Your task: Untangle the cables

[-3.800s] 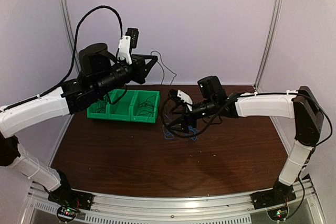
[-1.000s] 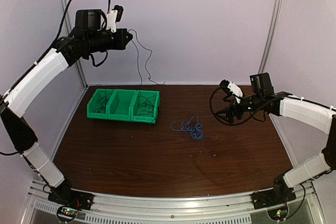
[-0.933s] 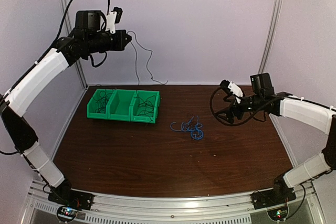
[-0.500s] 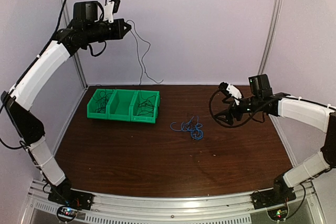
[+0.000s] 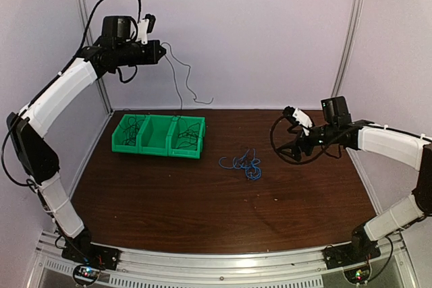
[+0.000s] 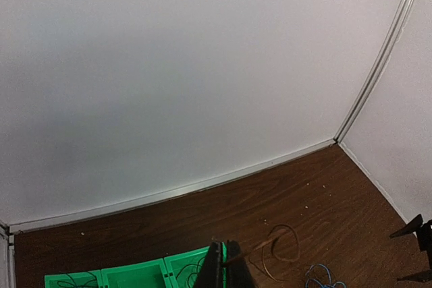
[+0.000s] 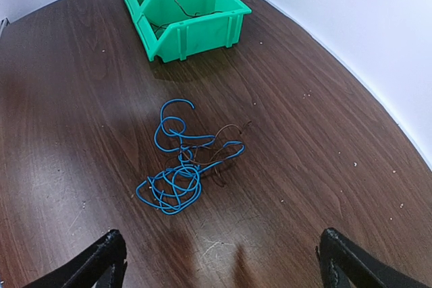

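Top external: one dangling cable (image 5: pixel 175 75), one blue tangle (image 5: pixel 248 165), one green bin (image 5: pixel 158 150).

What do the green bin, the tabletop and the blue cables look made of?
Green bin: likely moulded plastic; uniform colour, ribbed walls, slight sheen. Tabletop: dark wood grain, perhaps laminate or veneer; semi-gloss reflections. Blue cables: seemingly plastic-jacketed wire; smooth, holding springy loops.
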Tool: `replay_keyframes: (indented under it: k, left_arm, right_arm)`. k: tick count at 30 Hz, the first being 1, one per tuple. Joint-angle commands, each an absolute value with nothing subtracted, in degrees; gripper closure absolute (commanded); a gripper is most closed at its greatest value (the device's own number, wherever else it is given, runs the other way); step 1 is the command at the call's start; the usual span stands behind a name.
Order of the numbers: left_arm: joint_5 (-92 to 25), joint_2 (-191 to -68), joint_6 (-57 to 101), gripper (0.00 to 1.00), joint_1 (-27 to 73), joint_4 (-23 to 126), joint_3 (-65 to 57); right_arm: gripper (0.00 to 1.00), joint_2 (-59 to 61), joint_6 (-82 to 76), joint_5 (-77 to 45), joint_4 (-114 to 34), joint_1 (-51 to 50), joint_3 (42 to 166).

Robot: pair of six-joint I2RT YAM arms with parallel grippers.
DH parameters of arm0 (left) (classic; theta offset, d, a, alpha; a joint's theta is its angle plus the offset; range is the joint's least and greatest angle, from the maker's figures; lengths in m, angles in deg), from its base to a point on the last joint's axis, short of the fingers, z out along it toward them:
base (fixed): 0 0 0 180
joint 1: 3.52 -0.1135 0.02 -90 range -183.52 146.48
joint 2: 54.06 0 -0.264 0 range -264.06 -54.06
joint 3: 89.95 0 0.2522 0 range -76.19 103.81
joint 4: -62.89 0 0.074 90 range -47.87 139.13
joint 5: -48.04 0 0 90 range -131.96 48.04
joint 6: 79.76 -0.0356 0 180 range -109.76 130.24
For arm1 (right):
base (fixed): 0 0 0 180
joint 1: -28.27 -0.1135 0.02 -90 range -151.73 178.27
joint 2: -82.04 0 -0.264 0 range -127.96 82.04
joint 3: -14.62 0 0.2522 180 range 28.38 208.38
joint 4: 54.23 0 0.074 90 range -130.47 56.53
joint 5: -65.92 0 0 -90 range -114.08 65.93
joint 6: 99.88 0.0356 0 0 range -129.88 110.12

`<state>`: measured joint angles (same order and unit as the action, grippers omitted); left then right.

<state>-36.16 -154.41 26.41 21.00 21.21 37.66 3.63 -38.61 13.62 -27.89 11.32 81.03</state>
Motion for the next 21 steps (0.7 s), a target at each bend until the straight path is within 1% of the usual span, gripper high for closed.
replay_keyframes:
  k: [1,11,21]
  left_arm:
    - [-35.84,-155.52,25.68,1.00,18.08,25.02,34.68]
    - [-33.21,-158.90,27.57,1.00,17.05,28.49,29.79]
    - [-27.45,-163.01,32.46,1.00,17.05,34.43,25.76]
  right_arm:
    - [0.00,4.26,-39.13,14.71,-28.63,11.82,80.25]
    - [0.00,3.47,-39.41,15.25,-28.36,12.21,80.15]
    - [0.00,3.13,-39.67,15.56,-27.99,12.43,80.15]
